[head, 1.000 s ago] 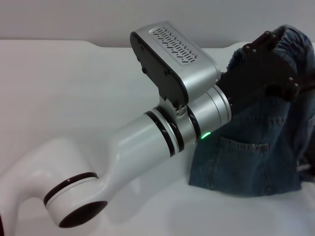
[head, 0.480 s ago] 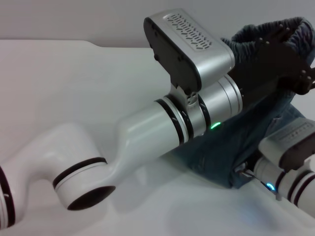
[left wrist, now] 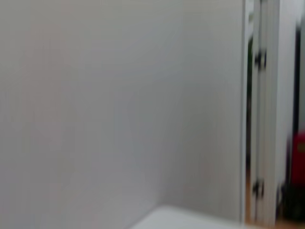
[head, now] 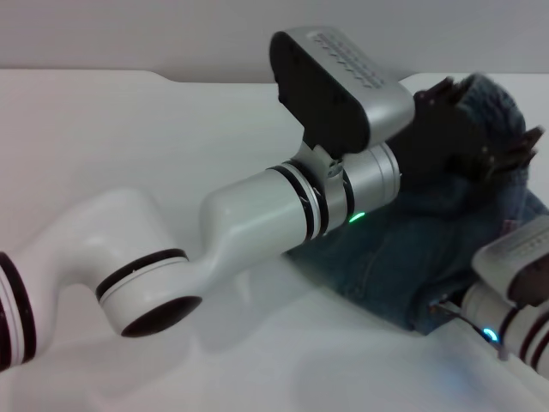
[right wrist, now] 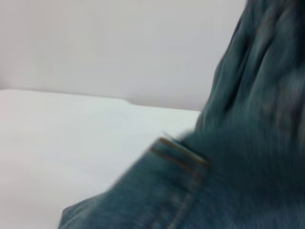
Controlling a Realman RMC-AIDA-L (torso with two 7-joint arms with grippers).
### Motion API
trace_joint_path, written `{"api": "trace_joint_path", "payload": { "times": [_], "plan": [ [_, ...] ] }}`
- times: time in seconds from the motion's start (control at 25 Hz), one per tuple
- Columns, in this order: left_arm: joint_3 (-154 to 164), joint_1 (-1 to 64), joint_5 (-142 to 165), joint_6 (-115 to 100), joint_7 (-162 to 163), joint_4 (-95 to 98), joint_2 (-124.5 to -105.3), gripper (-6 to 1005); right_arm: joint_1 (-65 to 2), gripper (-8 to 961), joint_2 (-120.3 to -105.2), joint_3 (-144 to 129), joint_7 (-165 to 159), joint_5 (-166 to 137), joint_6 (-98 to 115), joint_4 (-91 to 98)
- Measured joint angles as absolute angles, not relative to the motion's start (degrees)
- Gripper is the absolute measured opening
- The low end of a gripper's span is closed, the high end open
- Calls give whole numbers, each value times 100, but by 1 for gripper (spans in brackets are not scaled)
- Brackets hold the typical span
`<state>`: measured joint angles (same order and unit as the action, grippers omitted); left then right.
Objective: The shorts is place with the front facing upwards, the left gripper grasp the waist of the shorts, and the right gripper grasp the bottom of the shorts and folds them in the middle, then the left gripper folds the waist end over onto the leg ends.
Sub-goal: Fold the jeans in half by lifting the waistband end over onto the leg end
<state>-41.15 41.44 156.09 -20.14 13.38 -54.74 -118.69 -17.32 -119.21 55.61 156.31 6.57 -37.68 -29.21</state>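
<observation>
The blue denim shorts [head: 403,257] lie bunched at the right of the white table, and their waist end [head: 496,94] is lifted off the surface. My left gripper [head: 467,133], a black claw on the arm with the green light, is shut on that raised waist. My right arm [head: 515,292], with its bluish light, comes in from the lower right and its tip meets the near edge of the denim; its fingers are hidden. The right wrist view shows denim [right wrist: 228,181] with a stitched seam. The leg hems are not visible.
The white table [head: 129,154] stretches to the left and behind, with its far edge against a pale wall. My left arm's elbow [head: 146,292] crosses the front left of the table. The left wrist view shows only a wall [left wrist: 119,105] and a door frame [left wrist: 259,114].
The left gripper has carried the waist downward. The right arm has come in from the lower right to the shorts' near edge. The denim heap now reaches further left.
</observation>
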Motion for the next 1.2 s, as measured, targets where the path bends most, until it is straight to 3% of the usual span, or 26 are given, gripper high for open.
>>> {"api": "trace_joint_path", "payload": {
  "times": [0.28,0.64,1.2],
  "plan": [
    [-4206,4139,15613,-1003,395,-5780,-11842,836,-1387,0,-11889,5924,15855,628,-4135,-2931],
    [-4310,4092,15618,-112,-1135,-6249,-11868,835,-1417,1,-11891,5957,15873,611,-4175,-2935],
    [-4808,3621,15619,-669,-2317,-6538,-11873,835,-1392,1,-11892,5960,15873,606,-4184,-2958]
  ]
}}
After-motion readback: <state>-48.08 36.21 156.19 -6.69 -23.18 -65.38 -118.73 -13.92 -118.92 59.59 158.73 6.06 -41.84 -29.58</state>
